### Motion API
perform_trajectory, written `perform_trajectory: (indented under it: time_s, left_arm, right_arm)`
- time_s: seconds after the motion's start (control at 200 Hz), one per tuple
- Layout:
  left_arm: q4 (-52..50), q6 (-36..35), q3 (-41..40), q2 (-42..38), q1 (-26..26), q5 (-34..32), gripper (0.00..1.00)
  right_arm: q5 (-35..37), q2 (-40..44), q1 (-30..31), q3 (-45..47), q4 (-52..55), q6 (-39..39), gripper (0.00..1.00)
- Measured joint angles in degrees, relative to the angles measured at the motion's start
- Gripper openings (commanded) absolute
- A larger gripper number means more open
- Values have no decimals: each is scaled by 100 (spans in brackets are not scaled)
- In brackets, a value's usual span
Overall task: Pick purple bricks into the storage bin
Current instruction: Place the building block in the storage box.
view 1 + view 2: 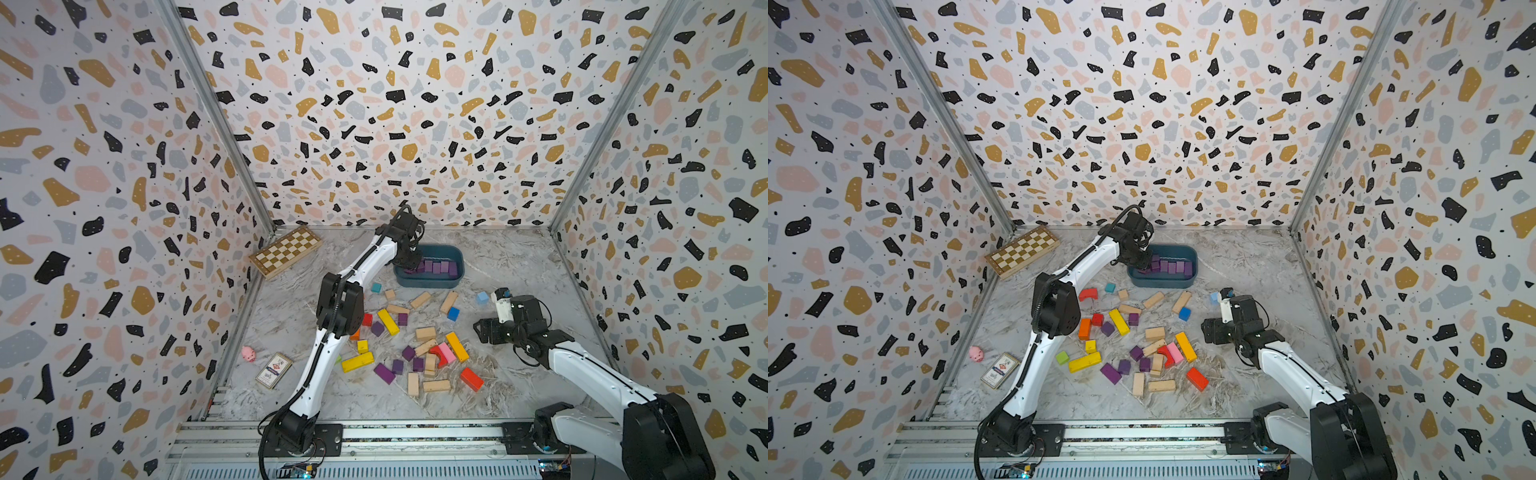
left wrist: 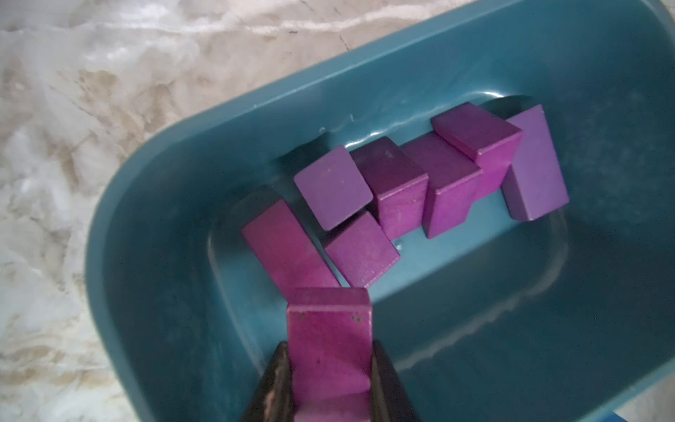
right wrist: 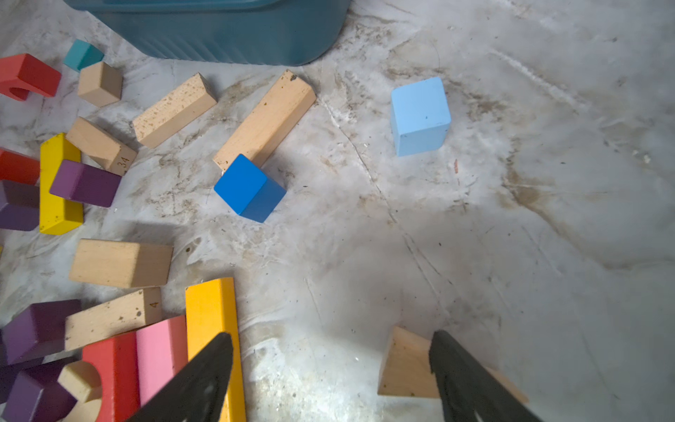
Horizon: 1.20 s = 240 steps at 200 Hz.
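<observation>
1. The storage bin (image 1: 428,284) stands on the bench (image 1: 519,266) near the middle of its far edge, with its long side along that edge.
2. Inside the bin, purple bricks (image 2: 398,186) lie in a ragged row from its left end toward its right end. I count seven in the left wrist view, though overlaps make that count unsure. Several lean on their neighbours, and one cube (image 2: 332,186) rests tilted on top of two others.
3. The left gripper (image 2: 330,347) hangs over the bin's left end, its jaws closed on one more purple brick, the held brick (image 2: 328,329). This brick pokes out past the fingertips, inside the bin's rim and right by the long brick at the end of the row. I cannot tell whether the two touch.
4. Six loose purple bricks (image 1: 384,373) remain on the bench, scattered through the mixed pile of coloured and plain wood blocks (image 1: 425,333) between the bin and the near edge.
5. The right gripper (image 3: 332,336) sits toward the bench's right edge. Its jaws stand wide apart with only bare bench between them, and a plain wedge block (image 3: 405,365) lies behind one finger.
6. A light blue cube (image 3: 420,117) and a blue cube (image 3: 248,188) sit between that gripper and the bin.
7. A chessboard (image 1: 286,250) lies in the far left corner. A pink pig toy (image 1: 248,354) and a card box (image 1: 273,370) lie by the left edge.
</observation>
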State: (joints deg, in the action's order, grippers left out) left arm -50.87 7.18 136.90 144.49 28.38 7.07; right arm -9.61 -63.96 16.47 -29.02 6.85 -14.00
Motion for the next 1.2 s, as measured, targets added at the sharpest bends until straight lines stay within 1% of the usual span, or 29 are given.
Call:
perform_trajectory:
  time_s: [0.29, 0.646, 0.851, 1.046, 1.201]
  left_arm:
    - [142, 162, 254, 472, -101, 85, 0]
    - [243, 264, 627, 584, -188, 85, 0]
    - [275, 291, 640, 601, -236, 94, 0]
    - [306, 299, 640, 610, -240, 138, 2]
    - [363, 308, 638, 610, -245, 214, 5]
  right_arm:
    - [-15, -22, -138, -20, -7, 13, 86]
    - [-131, -160, -282, -28, -11, 17, 86]
    - [-153, -173, -328, -28, -11, 17, 86]
    - [-177, -205, -350, -28, -11, 26, 92]
    - [-179, -210, -350, -28, -13, 37, 94]
